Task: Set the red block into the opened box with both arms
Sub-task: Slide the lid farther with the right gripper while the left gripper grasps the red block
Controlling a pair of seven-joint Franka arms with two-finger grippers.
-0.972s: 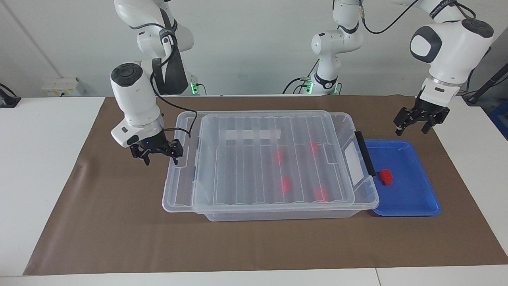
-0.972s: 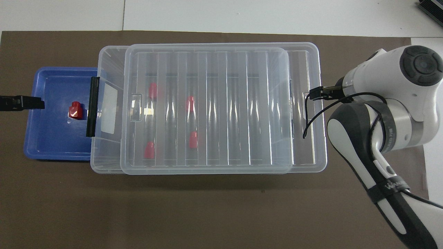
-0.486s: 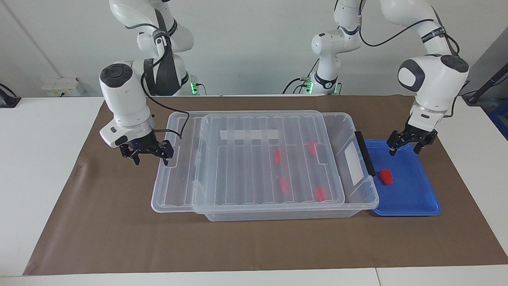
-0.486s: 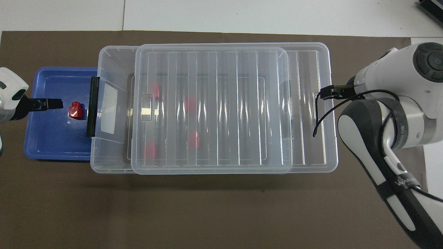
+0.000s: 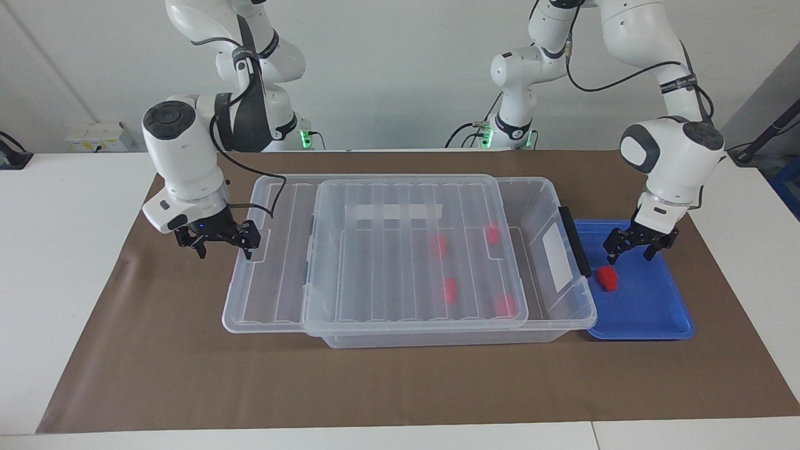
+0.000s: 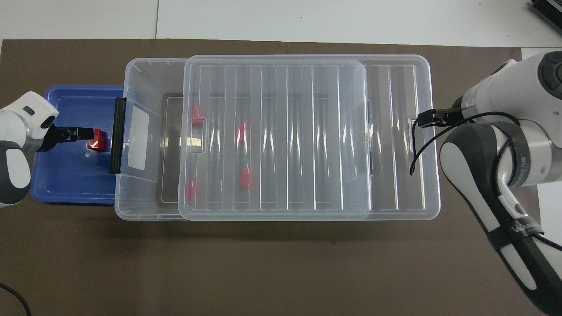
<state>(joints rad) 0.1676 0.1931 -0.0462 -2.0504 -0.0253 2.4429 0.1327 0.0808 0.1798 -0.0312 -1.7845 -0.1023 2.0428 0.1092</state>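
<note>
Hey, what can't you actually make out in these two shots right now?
- Overhead view: the left claw overlaps the red block; contact unreadable.
- Both views: four blocks in the box blur under the ribbed lid.
- Facing view: the right claw meets the lid's edge; grip unclear.

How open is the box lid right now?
Partly open: the lid sits shifted toward the right arm's end, uncovering a strip of the box beside the blue tray.

Four red blocks (image 5: 449, 289) blur under ribbed lid (image 5: 400, 250); my right arm's shoulder is cut off at overhead frame edge; grip on lid unclear
</note>
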